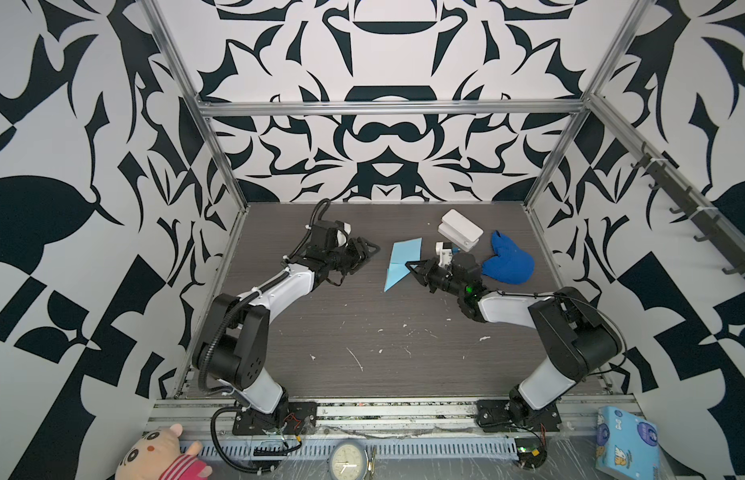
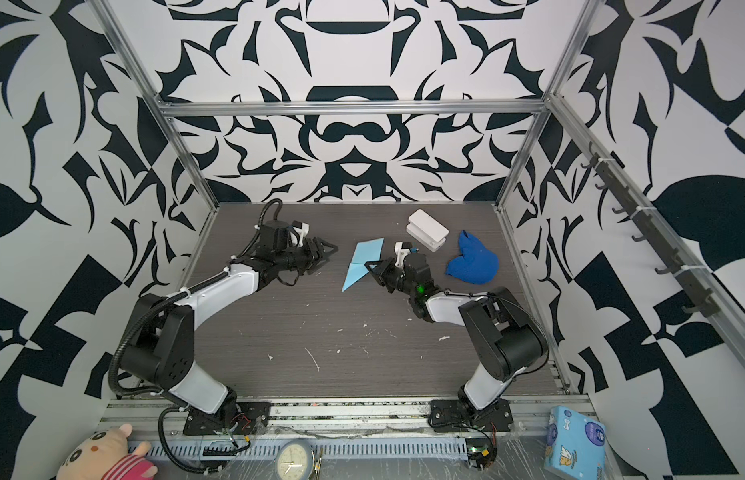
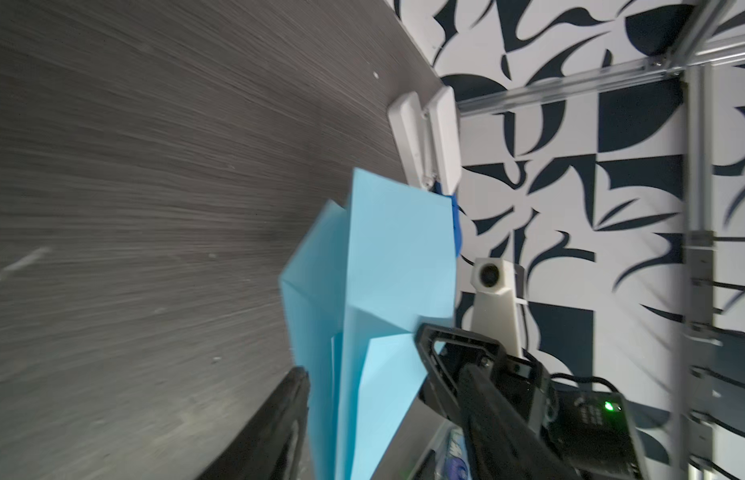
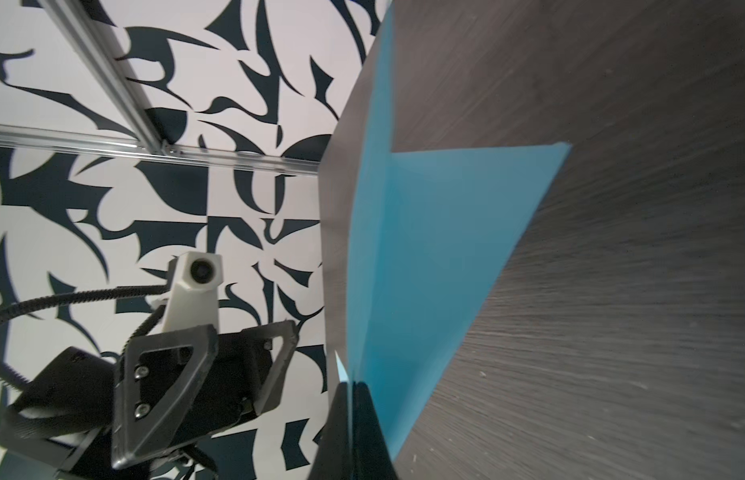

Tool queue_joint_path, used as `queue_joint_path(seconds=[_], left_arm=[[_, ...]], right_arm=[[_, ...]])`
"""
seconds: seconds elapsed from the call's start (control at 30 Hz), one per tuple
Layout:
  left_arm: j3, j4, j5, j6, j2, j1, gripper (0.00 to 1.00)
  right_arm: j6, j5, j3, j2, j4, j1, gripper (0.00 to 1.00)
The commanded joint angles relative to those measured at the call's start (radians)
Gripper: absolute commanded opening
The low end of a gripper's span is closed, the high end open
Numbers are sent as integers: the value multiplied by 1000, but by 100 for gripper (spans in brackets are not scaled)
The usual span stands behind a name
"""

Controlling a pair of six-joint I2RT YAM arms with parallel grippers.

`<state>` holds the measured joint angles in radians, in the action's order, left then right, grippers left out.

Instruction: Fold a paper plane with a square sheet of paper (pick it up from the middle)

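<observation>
Both top views: the paper plane (image 1: 401, 262) (image 2: 363, 261), light blue and partly folded with a pointed end toward the front, sat mid-counter (image 1: 362, 332) (image 2: 321, 324) toward the back. The right pincer (image 1: 409, 266) (image 2: 368, 266) was closed on the plane's edge on its own arm's side. The left pincer (image 1: 367, 250) (image 2: 326, 250) stood apart from the plane on the other side, its fingers spread and holding nothing. A white case (image 1: 460, 230) (image 2: 427, 230) lay just behind the right arm's wrist, and a dark blue cloth (image 1: 508, 259) (image 2: 472, 262) lay beside it toward the right wall. A plush toy (image 1: 163, 455), a round clock (image 1: 349, 461) and a printed box (image 1: 626, 442) sat in front of the counter. Left wrist view: the plane (image 3: 387, 266) filled the middle, its creases and layered flaps visible. The right pincer (image 3: 425, 340) clamped its edge, and one finger (image 3: 287, 411) of the left pincer showed clear of the paper. The white case (image 3: 425, 137) was behind. Right wrist view: the right pincer (image 4: 352, 384) was pressed shut, with the thin edge of the plane (image 4: 429, 249) caught between its fingers. The left pincer (image 4: 254, 332) faced it, open wide and empty. Whether the plane touched the counter (image 4: 612, 291) could not be told.
</observation>
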<state>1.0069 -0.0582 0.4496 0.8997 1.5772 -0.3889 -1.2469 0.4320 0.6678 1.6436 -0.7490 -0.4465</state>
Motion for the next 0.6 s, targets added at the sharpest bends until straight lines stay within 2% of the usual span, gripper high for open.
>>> queue_joint_path(seconds=[0.0,0.1,0.23,0.57], left_arm=[[-38,81,-111,-158,-44,1,66],[-85,25,-108,-223,-46,-6,69],[-142,-56,-104,-346,-29,-67,74],[-191,-170,-347,-748,23,-333,77]], right_arm=[[98,-27,31,-21,80,-4,0],[103,-41,18,14,80,-11,0],[91,-73,-3,41,84,-20,0],[-4,-205,-45,2,239,-24,0]])
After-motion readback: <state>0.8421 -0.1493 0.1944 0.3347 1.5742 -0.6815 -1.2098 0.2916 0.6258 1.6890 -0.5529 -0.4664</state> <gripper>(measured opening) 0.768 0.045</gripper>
